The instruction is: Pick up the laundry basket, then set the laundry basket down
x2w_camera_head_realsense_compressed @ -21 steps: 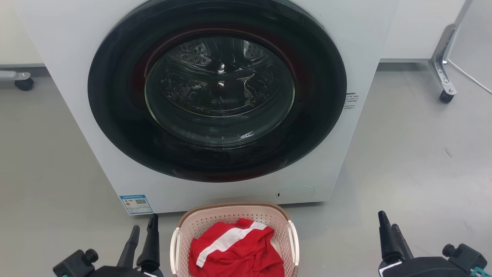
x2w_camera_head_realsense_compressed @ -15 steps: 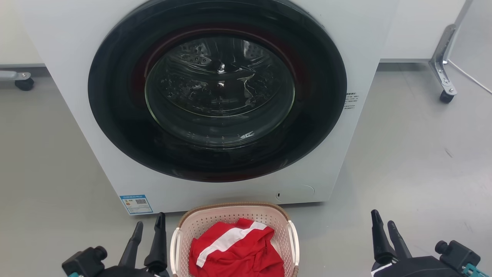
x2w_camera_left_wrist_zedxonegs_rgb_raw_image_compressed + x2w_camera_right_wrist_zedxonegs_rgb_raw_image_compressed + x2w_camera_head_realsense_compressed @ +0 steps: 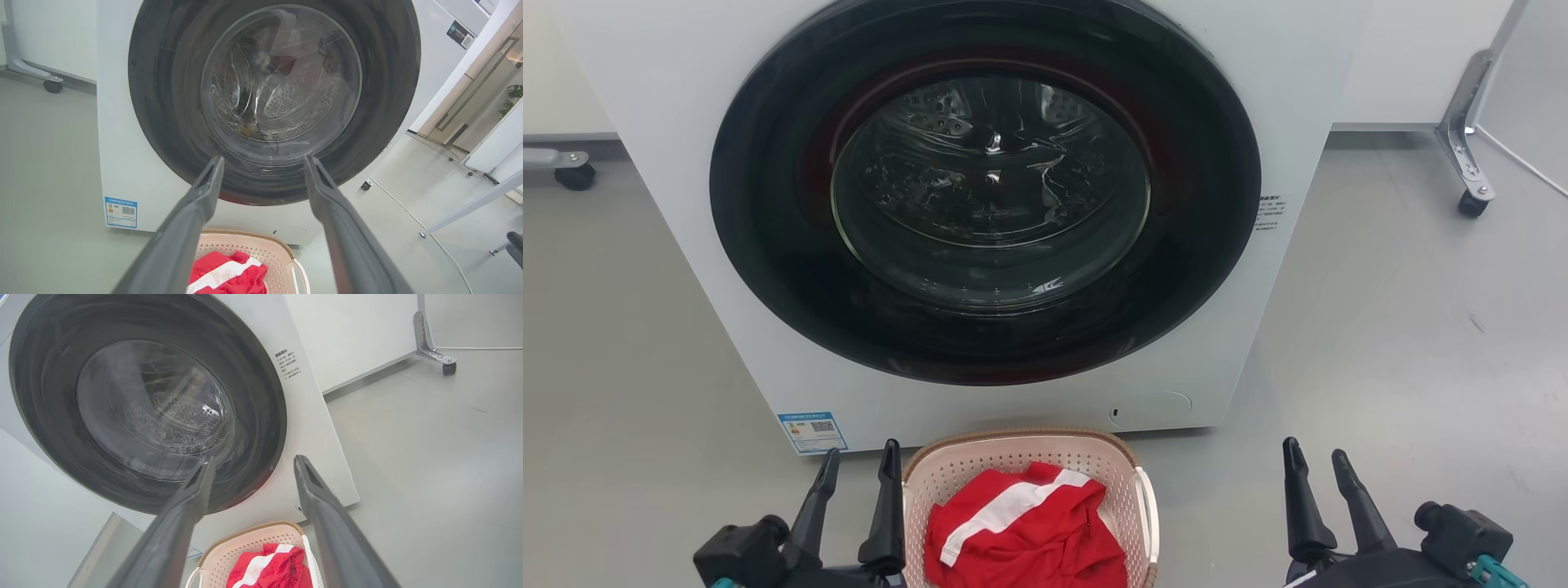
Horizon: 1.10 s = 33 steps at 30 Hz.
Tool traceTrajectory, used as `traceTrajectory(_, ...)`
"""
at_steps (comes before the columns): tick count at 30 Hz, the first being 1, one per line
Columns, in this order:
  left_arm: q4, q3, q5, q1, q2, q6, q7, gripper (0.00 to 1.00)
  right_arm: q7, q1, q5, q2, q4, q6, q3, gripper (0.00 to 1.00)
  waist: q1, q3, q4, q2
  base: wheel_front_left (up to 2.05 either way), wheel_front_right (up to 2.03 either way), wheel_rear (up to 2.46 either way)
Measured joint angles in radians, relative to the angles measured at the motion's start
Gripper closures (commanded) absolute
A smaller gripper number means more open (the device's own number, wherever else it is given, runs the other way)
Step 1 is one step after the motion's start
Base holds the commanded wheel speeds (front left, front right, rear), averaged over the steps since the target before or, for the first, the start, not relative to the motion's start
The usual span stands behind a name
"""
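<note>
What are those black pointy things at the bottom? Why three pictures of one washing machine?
Those are a robot's two hands, called grippers: the left gripper and the right gripper. Each has two long fingers, open, holding nothing. One picture comes from a camera on its head; the other two from cameras on its wrists, looking along the fingers. On the floor before the washer sits a basket with a red cloth inside, between the grippers.
</note>
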Motion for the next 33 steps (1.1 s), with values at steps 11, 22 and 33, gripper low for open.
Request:
traceTrajectory(11,-0.047,-0.03,0.168,0.016,0.0,0.031,-0.04,0.0,-0.042,0.012,-0.179,-0.001,-0.044,-0.027,0.035,0.0,0.0,0.002,0.0,0.0,0.0,0.0,0.0)
traceTrajectory(22,-0.086,-0.058,0.335,0.044,-0.001,0.058,-0.084,0.0,-0.085,0.029,-0.352,-0.002,-0.089,-0.054,0.063,0.0,0.0,0.004,-0.001,0.0,0.0,0.0,0.0)
traceTrajectory(33,-0.127,-0.08,0.467,0.064,-0.003,0.084,-0.119,0.0,-0.12,0.043,-0.518,-0.004,-0.134,-0.08,0.093,0.0,-0.0001,0.006,-0.003,0.0,0.0,0.0,0.0)
